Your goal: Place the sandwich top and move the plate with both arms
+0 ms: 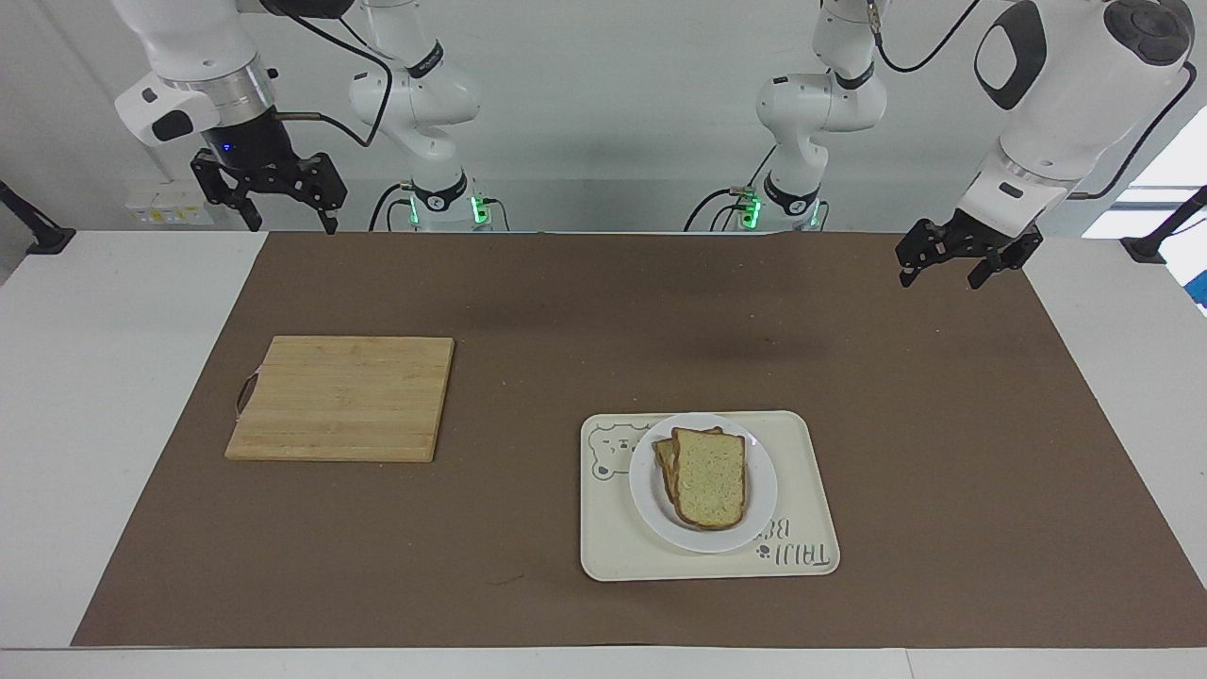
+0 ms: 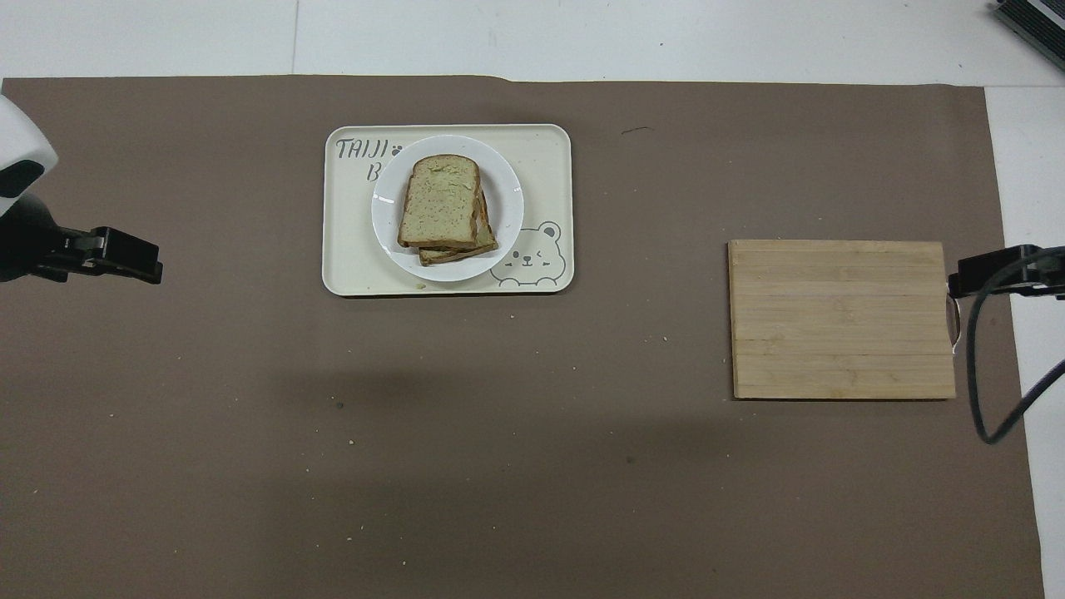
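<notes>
The sandwich top (image 1: 709, 476) (image 2: 441, 200), a pale speckled slice with a dark crust, lies on another slice on the white plate (image 1: 762, 490) (image 2: 508, 200). The plate sits on a cream bear-print tray (image 1: 801, 533) (image 2: 349, 249). My left gripper (image 1: 940, 279) (image 2: 125, 256) hangs open and empty over the brown mat's edge toward the left arm's end, well clear of the tray. Raised over the mat's corner by the right arm's base, my right gripper (image 1: 292, 224) (image 2: 994, 273) is open and empty, and that arm waits.
A bamboo cutting board (image 1: 339, 398) (image 2: 840, 320) lies on the brown mat (image 1: 528, 311) toward the right arm's end. A black cable (image 2: 978, 374) hangs beside the board's handle end. Crumbs dot the mat.
</notes>
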Robot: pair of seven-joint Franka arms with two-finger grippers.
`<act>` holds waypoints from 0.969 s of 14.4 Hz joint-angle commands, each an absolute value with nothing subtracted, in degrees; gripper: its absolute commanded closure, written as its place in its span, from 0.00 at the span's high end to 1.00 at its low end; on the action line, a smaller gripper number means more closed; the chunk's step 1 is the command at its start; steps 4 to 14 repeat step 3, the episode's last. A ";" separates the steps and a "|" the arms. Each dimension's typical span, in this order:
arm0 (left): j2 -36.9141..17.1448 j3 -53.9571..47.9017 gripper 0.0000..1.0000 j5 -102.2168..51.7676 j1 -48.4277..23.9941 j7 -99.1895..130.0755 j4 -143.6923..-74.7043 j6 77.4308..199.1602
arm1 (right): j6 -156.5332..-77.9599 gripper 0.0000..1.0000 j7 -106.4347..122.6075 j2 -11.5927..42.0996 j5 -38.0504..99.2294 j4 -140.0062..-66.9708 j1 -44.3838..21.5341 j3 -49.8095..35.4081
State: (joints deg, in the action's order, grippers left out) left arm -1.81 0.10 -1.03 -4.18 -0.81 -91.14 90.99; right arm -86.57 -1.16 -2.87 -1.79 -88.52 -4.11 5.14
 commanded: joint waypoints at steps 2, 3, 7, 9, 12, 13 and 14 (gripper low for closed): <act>-0.97 0.44 1.00 -1.41 -4.13 0.44 -91.85 89.74 | -87.45 1.00 -2.11 -3.87 -1.67 -89.74 -3.51 4.75; -0.79 0.44 1.00 -1.41 -4.39 0.44 -91.76 89.48 | -87.45 1.00 -2.02 -3.87 -1.67 -89.74 -3.43 4.75; -0.79 0.44 1.00 -1.41 -4.39 0.44 -91.76 89.48 | -87.45 1.00 -2.02 -3.87 -1.67 -89.74 -3.43 4.75; -0.79 0.44 1.00 -1.41 -4.39 0.44 -91.76 89.48 | -87.45 1.00 -2.02 -3.87 -1.67 -89.74 -3.43 4.75; -0.79 0.44 1.00 -1.41 -4.39 0.44 -91.76 89.48 | -87.45 1.00 -2.02 -3.87 -1.67 -89.74 -3.43 4.75; -0.79 0.44 1.00 -1.41 -4.39 0.44 -91.76 89.48 | -87.45 1.00 -2.02 -3.87 -1.67 -89.74 -3.43 4.75; -0.79 0.44 1.00 -1.41 -4.39 0.44 -91.76 89.48 | -87.45 1.00 -2.02 -3.87 -1.67 -89.74 -3.43 4.75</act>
